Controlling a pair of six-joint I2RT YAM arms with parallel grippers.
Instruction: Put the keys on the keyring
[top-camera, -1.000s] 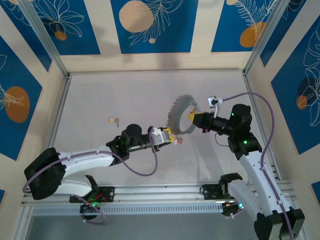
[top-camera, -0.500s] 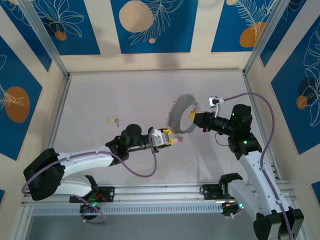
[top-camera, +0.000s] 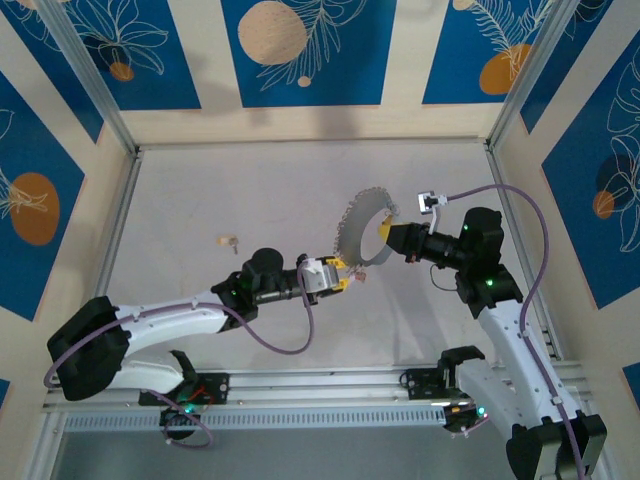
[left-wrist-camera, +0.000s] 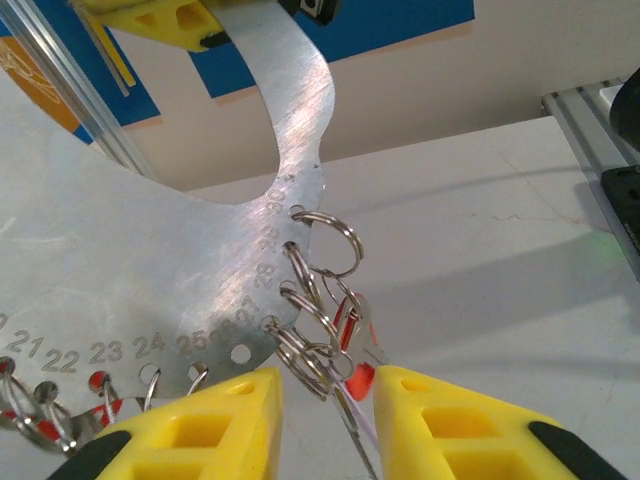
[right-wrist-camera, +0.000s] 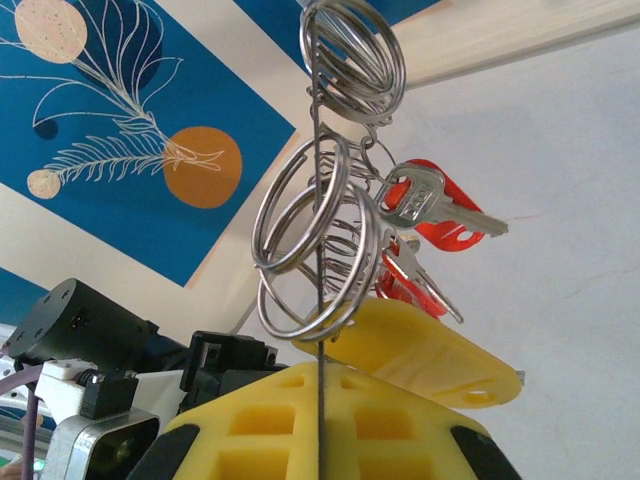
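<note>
The keyring (top-camera: 343, 232) is a flat metal hoop with numbered holes (left-wrist-camera: 200, 250), held upright above the table. My right gripper (top-camera: 383, 230) is shut on its right rim, and in the right wrist view the plate runs edge-on into the gripper (right-wrist-camera: 320, 365). Split rings (right-wrist-camera: 352, 60) hang from the rim, some carrying red-headed keys (right-wrist-camera: 440, 215). My left gripper (top-camera: 347, 277) is at the hoop's lower edge. Its yellow fingers (left-wrist-camera: 200, 430) stand apart around a dangling red-headed key (left-wrist-camera: 355, 378) without clamping it. The key hangs from a ring at the rim.
A small pale loose key (top-camera: 230, 242) lies on the table to the left of the arms. Blue patterned walls and metal posts (top-camera: 110, 120) enclose the table. An aluminium rail (top-camera: 320, 385) runs along the near edge.
My left gripper's fingers have parted a little around the red-headed key. Both arms and the keyring have hardly moved.
</note>
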